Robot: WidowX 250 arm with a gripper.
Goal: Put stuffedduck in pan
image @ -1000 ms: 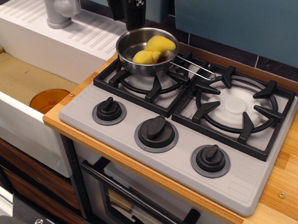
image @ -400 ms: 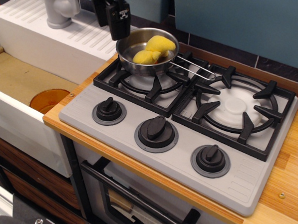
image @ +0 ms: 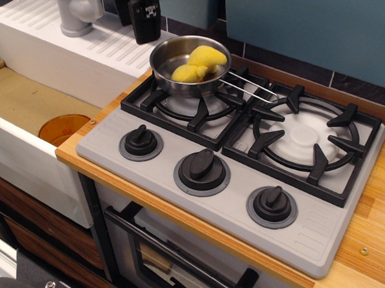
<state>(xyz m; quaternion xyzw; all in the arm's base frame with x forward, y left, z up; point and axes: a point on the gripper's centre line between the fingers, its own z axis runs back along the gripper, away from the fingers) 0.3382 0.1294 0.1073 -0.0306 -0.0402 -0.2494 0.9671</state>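
Stuffedduck (image: 198, 64): yellow plush lying inside the pan, resting against its far wall; unchanged in place over the last second.
Pan (image: 173, 80): shiny steel pan on the rear-left burner grate of the stove (image: 146, 174), wire handle pointing right across the grates; it has not shifted.
End effector (image: 147, 30): dark body above and left of the pan, over the white drainboard (image: 62, 43); it touches neither pan nor duck and carries nothing. Whether its jaws stand wide or narrow cannot be told from this view.
Change: a second ago the end effector hung directly over the pan's rear rim; it has since drawn away to the left.
Meaning for the task: the duck appears released and settled, so the placement looks complete; only the arm's retreat seems to remain.
Surroundings: orange disc (image: 63, 127) in the sink at left, untouched.
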